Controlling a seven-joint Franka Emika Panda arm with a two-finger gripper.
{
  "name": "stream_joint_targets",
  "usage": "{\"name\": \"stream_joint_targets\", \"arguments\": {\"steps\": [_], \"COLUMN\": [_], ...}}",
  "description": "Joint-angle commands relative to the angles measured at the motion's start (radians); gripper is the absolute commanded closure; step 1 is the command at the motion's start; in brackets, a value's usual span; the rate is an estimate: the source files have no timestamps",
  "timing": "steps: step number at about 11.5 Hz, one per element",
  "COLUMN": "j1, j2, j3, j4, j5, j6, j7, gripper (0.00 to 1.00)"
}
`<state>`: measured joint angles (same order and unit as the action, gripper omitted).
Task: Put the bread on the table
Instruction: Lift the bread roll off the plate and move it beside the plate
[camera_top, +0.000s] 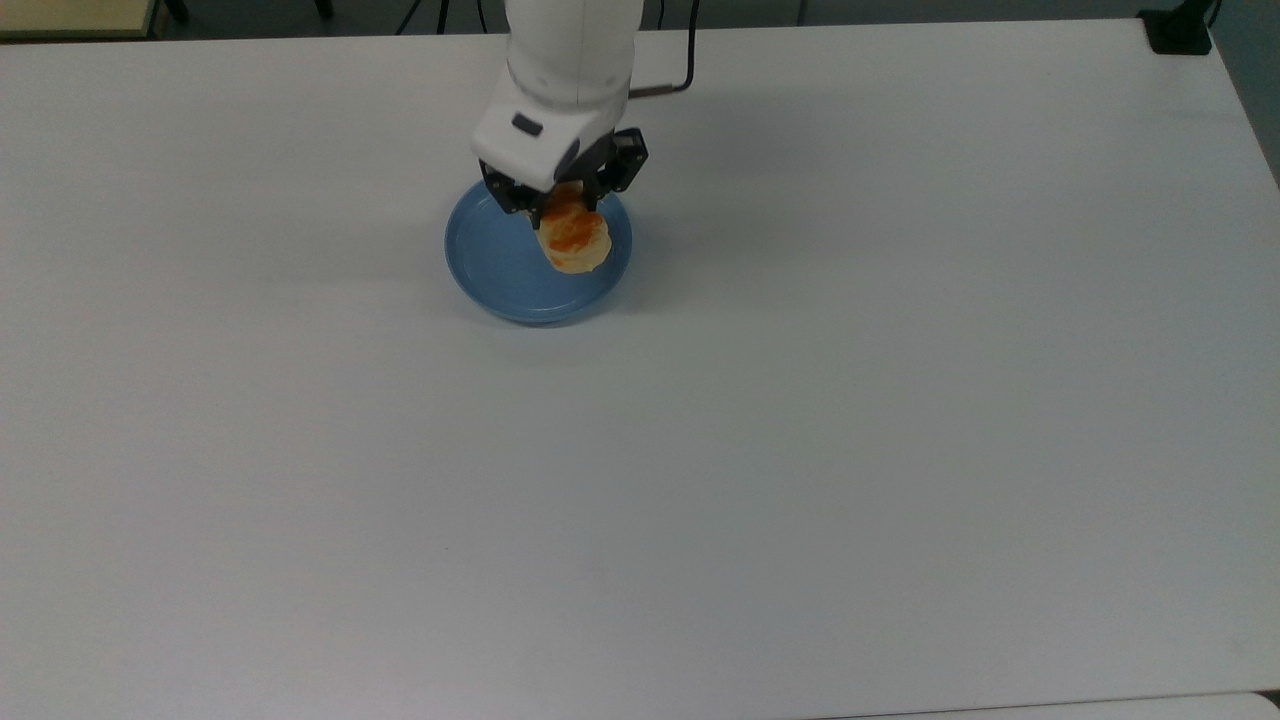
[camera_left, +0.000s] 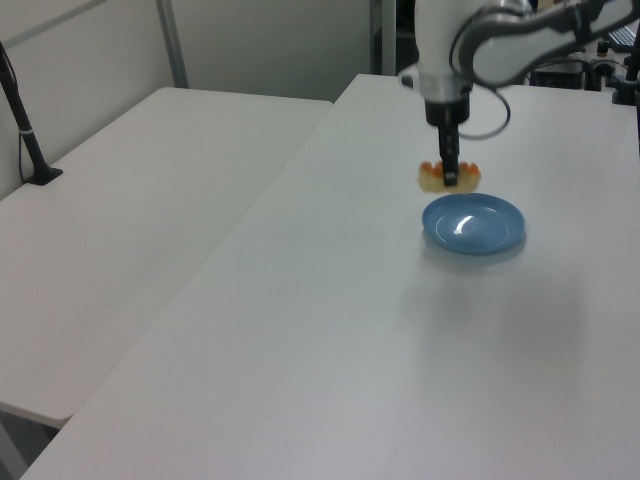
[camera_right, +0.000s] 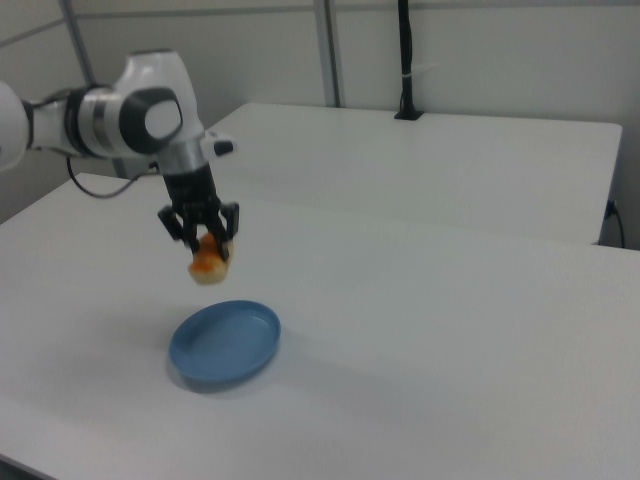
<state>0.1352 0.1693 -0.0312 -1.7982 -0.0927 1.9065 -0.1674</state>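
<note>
Tan and orange-glazed, one bread (camera_right: 207, 261) hangs in the air above one blue plate (camera_right: 224, 343), clear of it, clamped between the two fingers of the single gripper (camera_right: 204, 243) (the loaf's ends stick out either side of the fingers in the left view). White table (camera_top: 800, 420) lies beneath, with a second white tabletop (camera_left: 140, 210) beside it at the left view's left, carrying one black post (camera_left: 22, 125).

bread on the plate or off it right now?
Off. The gripper holds the bread in the air above the blue plate; the right view shows a clear gap between bread and the bare plate.
</note>
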Motion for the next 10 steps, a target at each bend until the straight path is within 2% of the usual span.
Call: {"name": "stream_joint_targets", "arguments": {"steps": [1,3,6,8,10], "j1": [0.012,0.014,0.014,0.014,0.024], "j2": [0.044,0.143,0.323,0.398,0.469], "j3": [-0.018,-0.022,-0.039,-0.033,-0.032], "j4": [0.149,0.28,0.456,0.464,0.464], "j5": [0.039,0.066,0.082,0.08,0.071], "j6": [-0.037,-0.037,-0.015,0.09,0.146], "j7": [-0.006,0.024,0.152,0.231,0.25], "gripper": [0.5,0.5,0.46,0.41,0.36]}}
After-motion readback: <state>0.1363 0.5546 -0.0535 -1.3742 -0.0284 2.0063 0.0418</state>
